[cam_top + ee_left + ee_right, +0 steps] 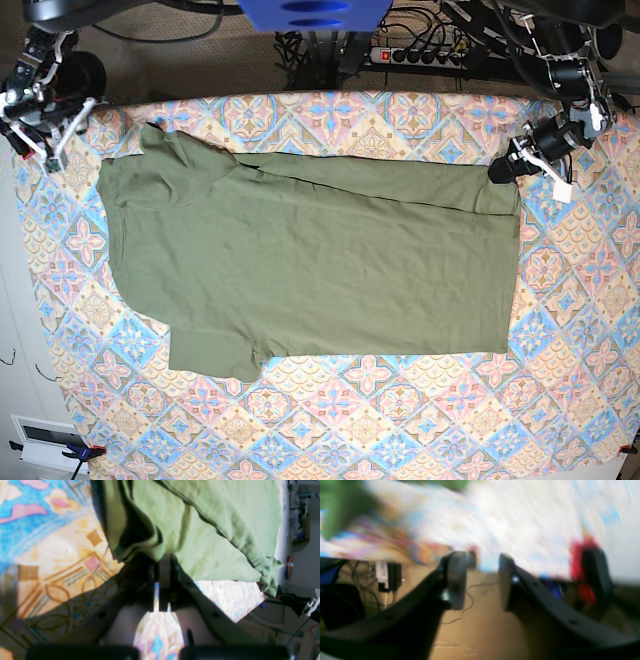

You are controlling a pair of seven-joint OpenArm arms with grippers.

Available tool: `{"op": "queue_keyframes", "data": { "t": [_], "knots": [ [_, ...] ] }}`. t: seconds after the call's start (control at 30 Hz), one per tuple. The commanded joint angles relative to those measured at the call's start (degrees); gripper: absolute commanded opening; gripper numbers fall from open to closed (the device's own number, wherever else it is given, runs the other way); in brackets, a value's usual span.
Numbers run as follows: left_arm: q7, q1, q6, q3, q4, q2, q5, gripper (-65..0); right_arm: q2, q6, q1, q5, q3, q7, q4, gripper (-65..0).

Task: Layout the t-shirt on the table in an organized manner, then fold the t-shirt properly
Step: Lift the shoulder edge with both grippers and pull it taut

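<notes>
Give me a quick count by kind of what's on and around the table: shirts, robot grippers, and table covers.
t-shirt: 1
grippers: 2, the left gripper and the right gripper
patterned table cover: 1
Total: 4

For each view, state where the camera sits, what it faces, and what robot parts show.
Left wrist: rides the left gripper, shut on the t-shirt at the table edge.
Right wrist: rides the right gripper, open and empty; blurred.
Base: overhead, facing down; both grippers at the far corners.
All views show the t-shirt.
</notes>
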Motion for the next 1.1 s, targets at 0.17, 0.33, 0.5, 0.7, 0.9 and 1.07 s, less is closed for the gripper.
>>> {"op": "queue_keyframes", "data": {
  "t": [0.17,0.33,0.5,0.7,0.9,1.07],
  "knots": [
    [4.9,1.0,0.8,0.7,-0.1,-1.5,3.2,-65.0,0.8,0.1,0.3,11.1,0.5,0.3,-0.9,-35.8],
    [4.9,2.0,0.8,0.7,-0.1,-2.8,3.2,-65.0,0.9,0.1,0.2,17.4,-3.2,0.0,-0.6,-35.7],
    [4.9,2.9,0.7,0.7,-0.1,-3.5,3.1,-65.0,0.9,0.1,0.2,17.5,-8.6,0.0,-0.6,-35.5],
    [4.9,3.5,0.7,0.7,-0.1,-3.6,3.1,-65.0,0.8,0.1,0.3,17.5,-9.6,0.0,-0.8,-35.4],
    [4.9,3.7,0.7,0.7,-0.1,-3.5,3.2,-65.0,0.8,0.1,0.3,19.4,-9.5,-0.2,-0.3,-35.4],
    [4.9,3.5,0.7,0.7,-0.1,-3.5,3.2,-65.0,0.9,0.1,0.3,28.1,-9.5,-0.1,-0.1,-35.4]
  ]
}}
